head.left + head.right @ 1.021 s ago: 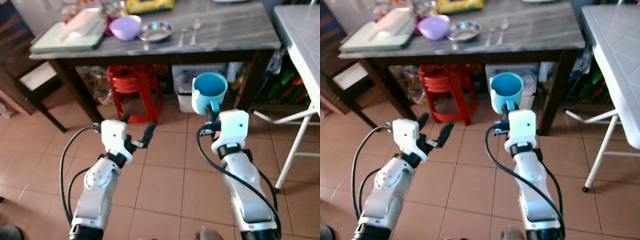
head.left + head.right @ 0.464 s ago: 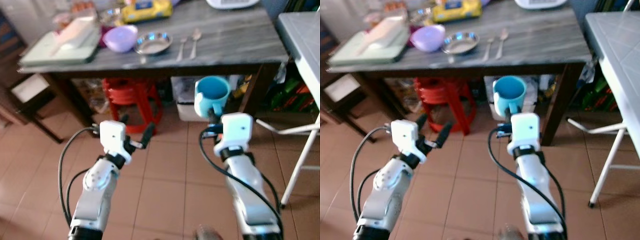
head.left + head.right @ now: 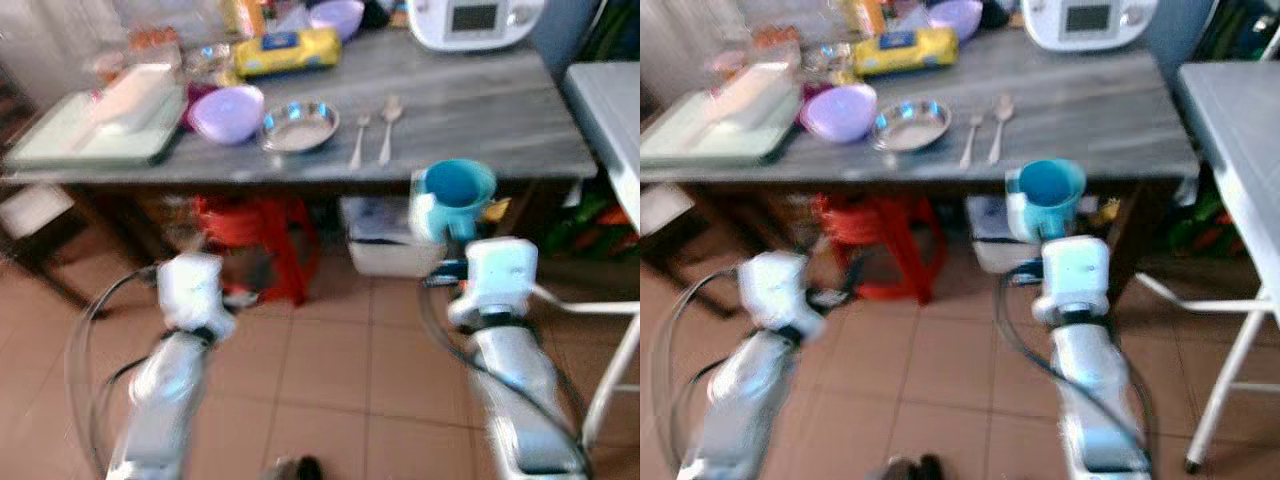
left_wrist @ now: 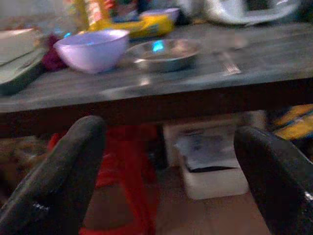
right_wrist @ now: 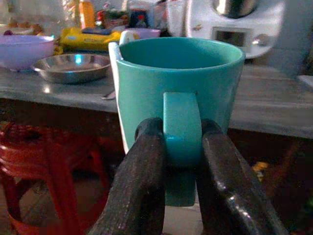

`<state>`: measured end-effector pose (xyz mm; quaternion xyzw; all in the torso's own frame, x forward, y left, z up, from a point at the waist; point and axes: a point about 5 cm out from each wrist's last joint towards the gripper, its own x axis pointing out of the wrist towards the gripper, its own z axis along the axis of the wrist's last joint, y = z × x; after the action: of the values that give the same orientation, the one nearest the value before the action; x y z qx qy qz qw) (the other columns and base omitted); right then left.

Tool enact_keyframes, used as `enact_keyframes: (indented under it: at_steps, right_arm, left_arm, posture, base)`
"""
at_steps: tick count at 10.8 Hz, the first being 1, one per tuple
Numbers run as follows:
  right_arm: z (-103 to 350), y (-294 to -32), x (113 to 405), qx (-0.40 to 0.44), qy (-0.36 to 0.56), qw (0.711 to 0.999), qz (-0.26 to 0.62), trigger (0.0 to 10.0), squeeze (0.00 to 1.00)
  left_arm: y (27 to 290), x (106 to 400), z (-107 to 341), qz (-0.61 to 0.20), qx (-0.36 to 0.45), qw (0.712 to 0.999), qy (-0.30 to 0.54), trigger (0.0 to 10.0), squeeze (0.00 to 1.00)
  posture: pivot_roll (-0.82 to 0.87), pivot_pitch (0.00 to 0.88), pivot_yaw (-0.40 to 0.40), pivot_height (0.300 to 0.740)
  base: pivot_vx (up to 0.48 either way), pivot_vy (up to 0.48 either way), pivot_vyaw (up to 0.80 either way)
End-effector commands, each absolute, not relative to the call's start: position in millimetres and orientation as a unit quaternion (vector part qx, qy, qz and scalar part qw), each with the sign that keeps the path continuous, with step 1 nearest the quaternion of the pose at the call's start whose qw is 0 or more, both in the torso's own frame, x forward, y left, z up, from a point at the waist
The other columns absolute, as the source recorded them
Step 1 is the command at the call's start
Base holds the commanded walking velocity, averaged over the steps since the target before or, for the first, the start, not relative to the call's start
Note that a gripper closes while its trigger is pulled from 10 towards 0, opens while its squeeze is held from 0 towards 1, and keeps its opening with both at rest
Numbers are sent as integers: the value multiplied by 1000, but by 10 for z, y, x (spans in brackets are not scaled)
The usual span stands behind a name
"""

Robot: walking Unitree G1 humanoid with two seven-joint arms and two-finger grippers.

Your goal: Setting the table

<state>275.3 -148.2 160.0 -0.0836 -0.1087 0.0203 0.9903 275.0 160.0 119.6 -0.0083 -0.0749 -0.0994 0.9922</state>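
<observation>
A teal mug (image 3: pixel 455 198) hangs upright just in front of the grey table's front edge (image 3: pixel 480 165), at about tabletop height. My right gripper (image 5: pixel 182 142) is shut on the mug's handle (image 5: pixel 181 132), one black finger on each side. My left gripper (image 4: pixel 166 161) is open with nothing between its fingers; it sits lower, in front of the table's underside. On the tabletop lie a purple bowl (image 3: pixel 227 112), a steel dish (image 3: pixel 300 125), a fork (image 3: pixel 358 140) and a spoon (image 3: pixel 388 125).
A green tray (image 3: pixel 90 135), a yellow packet (image 3: pixel 280 50) and a white appliance (image 3: pixel 475 20) take up the table's back and left. A red stool (image 3: pixel 255 225) and a white box (image 3: pixel 385 245) stand beneath it. A white folding table (image 3: pixel 610 95) is at the right.
The whole view has shifted and blurred: the camera has come closer to the table and more of its top shows. The mug stays held in my right gripper.
</observation>
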Motion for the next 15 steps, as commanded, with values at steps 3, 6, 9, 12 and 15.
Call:
enact_keyframes:
  at_steps: [3,6,9,12,15]
  right_arm:
    - [1748,-1511,2738,-100,-138,985,23,10000,0]
    - [1815,-1502,2754,-102,-150,983,25,10000,0]
    - [1863,-1499,2756,-108,-159,981,23,10000,0]
    - [1979,-1474,2757,-122,-183,975,29,10000,0]
    - [2094,-1439,2760,-144,-206,967,39,10000,0]
  left_arm:
    - [1596,2683,1219,-98,-6,992,-78,10000,0]
    - [1583,2679,1222,-103,-3,992,-75,10000,0]
    - [1567,2689,1238,-109,-4,991,-74,10000,0]
    - [1518,2692,1289,-117,-22,989,-85,10000,0]
    - [1535,2616,1310,-110,-22,990,-90,10000,0]
  posture:
    - [-94,199,123,740]
    - [-99,193,121,740]
    - [-103,189,122,740]
    - [-105,186,113,740]
    - [-107,189,106,740]
  base:
    - [480,0,0]
    - [480,0,663]
    - [480,0,0]
    - [255,0,0]
    - [0,0,0]
